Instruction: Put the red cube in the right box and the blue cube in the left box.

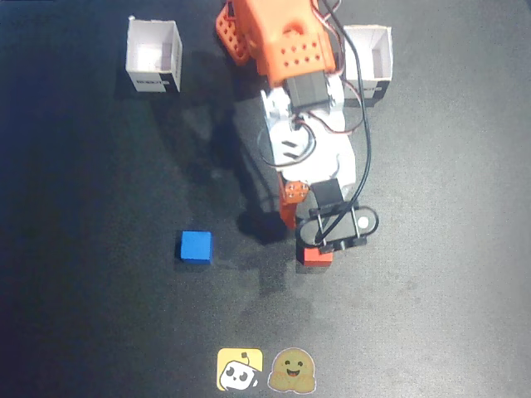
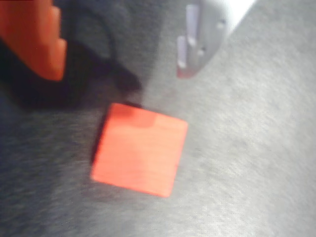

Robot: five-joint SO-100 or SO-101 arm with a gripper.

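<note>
The red cube [image 1: 316,256] lies on the dark mat just under the tip of my gripper [image 1: 305,236]. In the wrist view the red cube [image 2: 140,149] fills the centre, flat on the mat, a little ahead of the gripper [image 2: 118,74]. The gripper is open, its orange finger [image 2: 37,42] at upper left and its white finger [image 2: 200,42] at upper right, both apart from the cube. The blue cube [image 1: 195,246] rests alone to the left in the fixed view. One white box [image 1: 153,56] stands at the top left, another white box [image 1: 370,62] at the top right.
The arm's orange base [image 1: 265,37] stands between the two boxes, with black cables looping beside it. Two cartoon stickers [image 1: 241,369] [image 1: 292,371] lie at the mat's bottom edge.
</note>
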